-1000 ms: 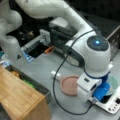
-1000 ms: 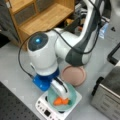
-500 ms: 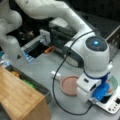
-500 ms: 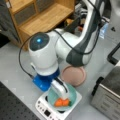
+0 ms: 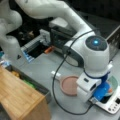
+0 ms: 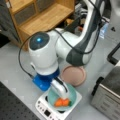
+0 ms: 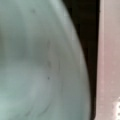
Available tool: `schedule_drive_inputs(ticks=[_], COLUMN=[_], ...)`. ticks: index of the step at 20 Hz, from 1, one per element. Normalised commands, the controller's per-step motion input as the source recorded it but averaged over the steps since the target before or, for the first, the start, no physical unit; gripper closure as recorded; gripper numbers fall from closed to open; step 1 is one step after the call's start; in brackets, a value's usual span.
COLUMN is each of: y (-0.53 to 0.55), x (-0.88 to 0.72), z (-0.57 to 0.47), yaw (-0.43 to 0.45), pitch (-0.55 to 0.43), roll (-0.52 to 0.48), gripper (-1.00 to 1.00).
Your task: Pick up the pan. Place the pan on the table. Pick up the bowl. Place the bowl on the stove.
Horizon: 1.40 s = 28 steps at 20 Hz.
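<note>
Since the shallow round pinkish-brown pan (image 6: 73,75) lies flat on the broad grey table (image 6: 15,65) just beside the small white square stove (image 6: 43,110), I count that half done. My gripper (image 6: 62,98) sits down in the small teal-blue bowl (image 6: 72,93) on the stove; whether it grips, I cannot tell. I judge the bowl light, stiff, slippery; its rim is the hold.

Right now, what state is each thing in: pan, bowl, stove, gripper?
Pan: flat on the table, beside the stove, empty.
Bowl: sitting on the stove, orange pieces inside.
Stove: under the bowl, its dark top covered.
Gripper: down at the bowl; its fingers are hidden.
</note>
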Motion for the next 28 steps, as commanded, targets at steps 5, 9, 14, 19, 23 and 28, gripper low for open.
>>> schedule_drive_inputs(ticks=[5,9,14,19,23,28], y=[-0.02,-0.01,0.01,0.01,0.03,0.05], x=[-0.26,-0.29,-0.32,-0.36,-0.46,-0.55], z=[0.12,0.26,0.19,0.05,-0.04,-0.05], yaw=[0.037,0.021,0.021,0.048,0.114,0.132], pitch=[-0.071,-0.006,0.008,-0.019,-0.075,-0.126], roll=[-0.194,-0.191,-0.228,-0.256,-0.289,-0.257], gripper=[-1.0,-1.0,-1.0,-1.0,-1.0,-1.0])
